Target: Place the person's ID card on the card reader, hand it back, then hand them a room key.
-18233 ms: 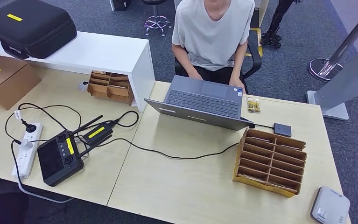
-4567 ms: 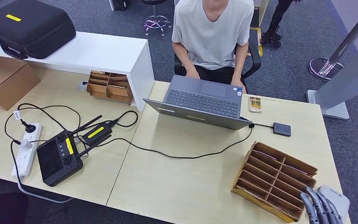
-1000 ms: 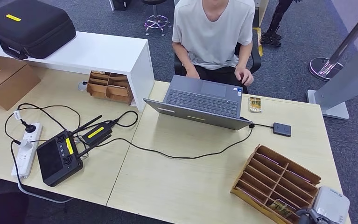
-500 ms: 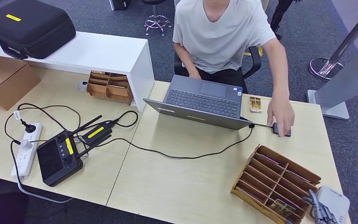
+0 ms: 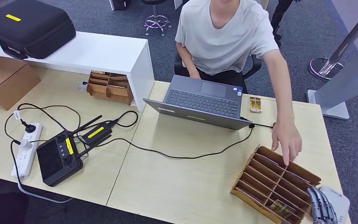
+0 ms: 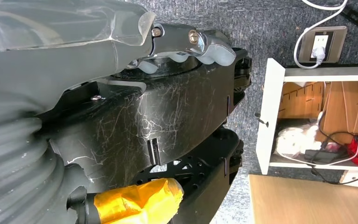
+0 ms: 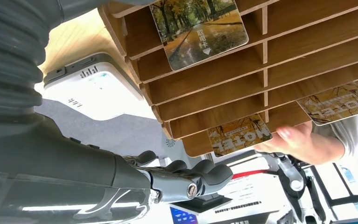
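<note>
Head view: right hand (image 5: 323, 207), empty, fingers apart, beside slotted card (image 5: 280, 207).

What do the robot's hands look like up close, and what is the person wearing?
The right hand has dark grey rounded fingers with a silver screw, behind a grey ribbed cover and a clear plastic shell. The left hand has pale grey fingers, silver screws and the same ribbed cover. The person wears a short-sleeved white T-shirt.

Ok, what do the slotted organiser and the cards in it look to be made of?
Slotted organiser: looks like thin wood or fibreboard, matt brown, pale cut edges, slotted joints. Cards: probably glossy plastic or laminate, printed autumn photo, rounded corners; can't be sure.
</note>
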Controlling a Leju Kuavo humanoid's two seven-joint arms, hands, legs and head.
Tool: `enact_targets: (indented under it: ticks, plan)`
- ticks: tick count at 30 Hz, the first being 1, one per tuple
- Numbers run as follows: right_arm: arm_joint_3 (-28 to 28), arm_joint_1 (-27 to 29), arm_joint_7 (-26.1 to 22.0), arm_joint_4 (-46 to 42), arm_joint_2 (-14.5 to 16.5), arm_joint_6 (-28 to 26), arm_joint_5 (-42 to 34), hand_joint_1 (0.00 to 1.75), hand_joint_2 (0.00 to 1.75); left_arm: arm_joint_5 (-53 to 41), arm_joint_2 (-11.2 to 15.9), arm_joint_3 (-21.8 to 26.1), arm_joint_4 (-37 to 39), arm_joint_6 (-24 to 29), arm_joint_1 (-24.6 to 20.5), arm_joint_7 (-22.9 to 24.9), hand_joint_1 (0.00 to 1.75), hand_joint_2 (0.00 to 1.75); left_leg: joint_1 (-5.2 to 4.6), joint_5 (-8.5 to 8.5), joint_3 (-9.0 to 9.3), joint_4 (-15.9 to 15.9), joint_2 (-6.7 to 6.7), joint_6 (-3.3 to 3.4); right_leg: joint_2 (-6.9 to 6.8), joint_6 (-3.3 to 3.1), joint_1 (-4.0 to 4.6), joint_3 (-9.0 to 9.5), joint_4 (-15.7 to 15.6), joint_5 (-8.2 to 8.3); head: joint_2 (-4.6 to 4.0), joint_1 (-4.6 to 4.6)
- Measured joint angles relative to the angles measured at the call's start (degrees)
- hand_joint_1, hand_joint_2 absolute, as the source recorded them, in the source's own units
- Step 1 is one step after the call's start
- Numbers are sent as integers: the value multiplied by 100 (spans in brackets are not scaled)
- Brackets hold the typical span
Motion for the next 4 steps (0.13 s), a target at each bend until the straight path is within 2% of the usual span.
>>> enact_targets:
  ticks: [4]
  plan:
    - [0, -11, 0, 3, 12, -1, 0, 0, 175, 0, 0, 0, 0, 0, 0, 0, 0, 175, 0, 0, 0, 0, 0, 0, 0, 0, 0, 0, 0, 0, 0, 0]
